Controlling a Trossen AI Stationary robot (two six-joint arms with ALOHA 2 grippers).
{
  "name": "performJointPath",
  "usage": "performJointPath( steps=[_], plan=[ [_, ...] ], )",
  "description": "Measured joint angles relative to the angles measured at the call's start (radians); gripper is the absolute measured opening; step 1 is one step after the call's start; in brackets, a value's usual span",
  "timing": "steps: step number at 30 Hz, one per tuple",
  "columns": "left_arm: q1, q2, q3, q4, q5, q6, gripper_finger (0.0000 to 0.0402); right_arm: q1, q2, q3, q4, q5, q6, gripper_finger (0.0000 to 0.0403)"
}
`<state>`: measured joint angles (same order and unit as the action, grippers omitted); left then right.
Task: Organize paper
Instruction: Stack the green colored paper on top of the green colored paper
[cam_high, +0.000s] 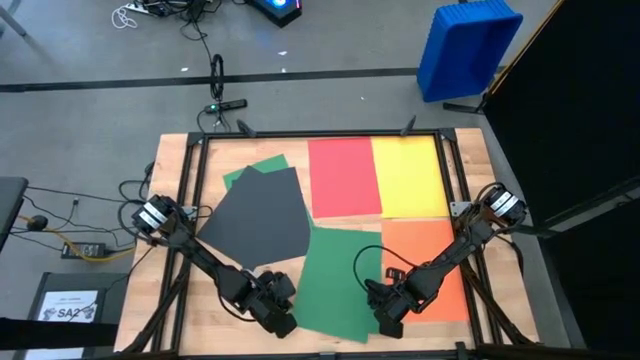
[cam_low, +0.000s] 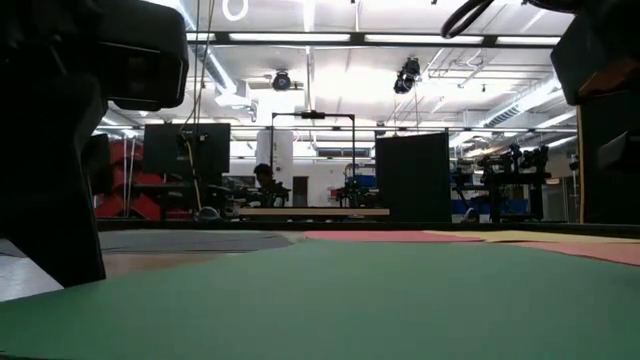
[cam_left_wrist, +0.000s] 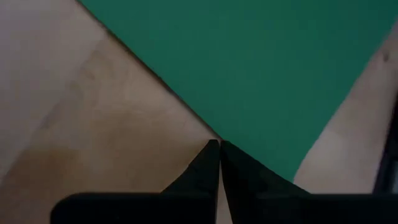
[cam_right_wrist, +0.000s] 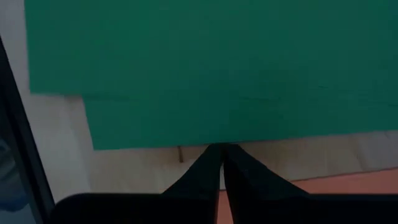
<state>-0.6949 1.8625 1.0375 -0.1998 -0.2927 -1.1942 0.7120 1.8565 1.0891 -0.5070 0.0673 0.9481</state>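
A green sheet of paper (cam_high: 335, 285) lies flat at the table's near middle. Farther back lie a black sheet (cam_high: 255, 220) over another green one (cam_high: 262, 167), then a red (cam_high: 343, 177) and a yellow sheet (cam_high: 408, 177). An orange sheet (cam_high: 425, 262) lies at the right. My left gripper (cam_high: 287, 322) is shut, its tips (cam_left_wrist: 219, 144) at the near green sheet's left edge, close to its near-left corner. My right gripper (cam_high: 385, 322) is shut, its tips (cam_right_wrist: 219, 147) at that sheet's right edge, between it and the orange sheet (cam_right_wrist: 348, 183). My left gripper points steeply down with its shut tips at the green sheet's left edge (cam_left_wrist: 202, 124), near the corner. Whether they touch the paper I cannot tell. My right gripper points steeply down with its shut tips at the green sheet's right edge (cam_right_wrist: 249, 140). Whether they touch it I cannot tell.
A black frame (cam_high: 190, 200) runs around the wooden table top. Bare wood (cam_left_wrist: 93, 124) shows left of the green sheet, and a narrow strip of it (cam_right_wrist: 298, 158) lies between the green and orange sheets. A blue bin (cam_high: 465, 50) stands on the floor beyond the table.
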Motion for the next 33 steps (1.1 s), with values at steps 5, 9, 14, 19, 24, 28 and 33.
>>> performJointPath(
  steps=[5,9,14,19,24,28,33],
  plan=[
    [0.0,0.02,0.002,0.046,-0.006,0.001,0.0,0.0,0.002,-0.001,0.031,0.01,0.002,0.0],
    [0.0,0.026,0.002,0.062,-0.018,0.005,0.0,-0.005,0.003,-0.001,0.046,0.011,0.003,0.0],
    [0.0,0.027,0.002,0.063,-0.037,0.004,0.0,-0.007,0.003,-0.001,0.048,0.011,0.004,0.0],
    [0.001,0.028,0.002,0.057,-0.055,0.004,0.0,-0.007,0.002,-0.001,0.044,0.007,0.004,0.0],
    [0.001,0.028,0.002,0.051,-0.06,0.01,0.0,-0.005,-0.018,-0.002,0.016,0.012,0.017,0.0],
    [0.001,0.028,0.002,0.053,-0.062,0.011,0.0,-0.005,-0.036,-0.003,0.014,0.015,0.023,0.0],
    [0.001,0.028,0.0,0.064,-0.063,0.012,0.0,-0.004,-0.036,-0.003,0.011,-0.002,0.022,0.0]
  ],
)
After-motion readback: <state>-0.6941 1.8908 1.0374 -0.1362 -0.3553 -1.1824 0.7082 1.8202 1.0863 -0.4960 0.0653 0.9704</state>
